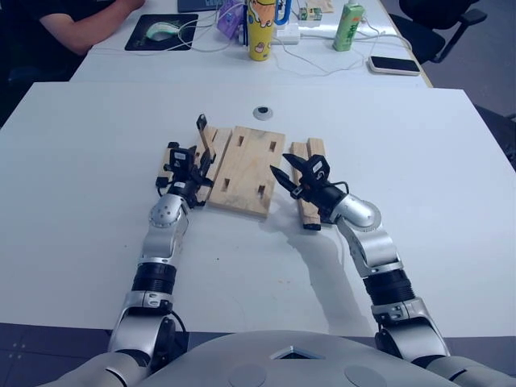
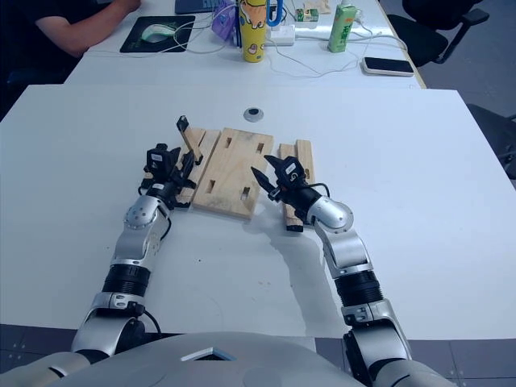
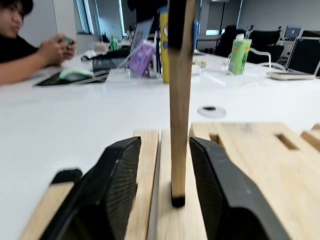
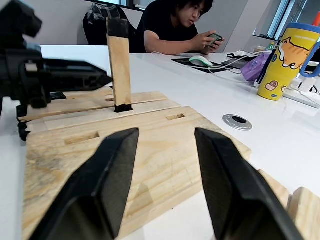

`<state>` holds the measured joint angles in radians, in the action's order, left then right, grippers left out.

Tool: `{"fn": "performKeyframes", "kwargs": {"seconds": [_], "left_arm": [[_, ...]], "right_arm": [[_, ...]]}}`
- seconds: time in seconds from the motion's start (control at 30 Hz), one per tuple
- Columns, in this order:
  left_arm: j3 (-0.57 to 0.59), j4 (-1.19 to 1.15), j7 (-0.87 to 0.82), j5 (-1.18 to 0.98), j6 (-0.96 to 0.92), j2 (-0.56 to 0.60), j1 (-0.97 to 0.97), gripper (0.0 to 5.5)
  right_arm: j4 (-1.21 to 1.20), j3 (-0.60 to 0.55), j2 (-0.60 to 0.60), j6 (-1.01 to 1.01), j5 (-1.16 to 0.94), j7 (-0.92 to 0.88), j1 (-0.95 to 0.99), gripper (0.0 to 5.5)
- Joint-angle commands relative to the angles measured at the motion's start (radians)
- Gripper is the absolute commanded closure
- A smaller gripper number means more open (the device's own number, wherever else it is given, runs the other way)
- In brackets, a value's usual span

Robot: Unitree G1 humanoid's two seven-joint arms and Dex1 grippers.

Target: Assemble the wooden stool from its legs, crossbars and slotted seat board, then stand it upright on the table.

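1. Right tool [image 4: 165, 137] is seen with its two fingers [image 4: 95, 195] spread apart and nothing between them. It is held low over the right edge of the seat board [image 1: 246, 165].
2. Left tool [image 3: 165, 146] is likewise spread, with its fingers [image 3: 112, 190] set on either side of an upright stick [image 3: 179, 95]. A gap is shown on each side, so the stick is not clamped.
3. The stick is tipped black at both ends and is stood by its lower end on flat slats [image 1: 219, 145], which are laid just beside the board's left edge. From the head camera it is seen to lean slightly.
4. The seat board is laid flat at the middle of the worktop [image 1: 89, 177], slots turned upward, between the two tools.
5. Two more legs [image 1: 316, 149] are laid side by side just right of the board and are partly covered by the right tool.
6. A round cable hole [image 1: 260, 112] is set in the worktop behind the board.
7. On a second worktop [image 1: 322, 68] beyond, a yellow cup [image 1: 260, 32], a green carton [image 1: 348, 26] and a phone [image 1: 393, 64] are placed.
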<state>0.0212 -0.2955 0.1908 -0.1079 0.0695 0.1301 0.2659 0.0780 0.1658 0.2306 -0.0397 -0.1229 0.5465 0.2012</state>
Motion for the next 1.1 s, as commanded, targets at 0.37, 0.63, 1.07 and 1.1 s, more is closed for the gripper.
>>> {"fn": "performKeyframes", "kwargs": {"seconds": [0.37, 0.63, 1.07, 1.1], "left_arm": [[0.093, 0.195, -0.045, -0.033, -0.043, 0.048, 0.165, 3.51], [0.097, 0.048, 0.051, -0.091, -0.115, 0.07, 0.342, 4.7], [0.088, -0.067, 0.082, -0.084, -0.079, 0.032, 0.38, 5.47], [0.088, -0.077, 0.085, -0.083, -0.076, 0.032, 0.386, 5.47]], "right_arm": [[0.034, 0.003, -0.027, 0.017, 0.014, -0.013, 0.01, 3.43], [0.057, 0.009, -0.037, 0.021, 0.021, -0.021, 0.023, 3.43], [0.082, 0.007, -0.056, 0.027, 0.038, -0.03, 0.036, 3.43], [0.085, 0.007, -0.056, 0.029, 0.041, -0.032, 0.036, 3.43]]}}
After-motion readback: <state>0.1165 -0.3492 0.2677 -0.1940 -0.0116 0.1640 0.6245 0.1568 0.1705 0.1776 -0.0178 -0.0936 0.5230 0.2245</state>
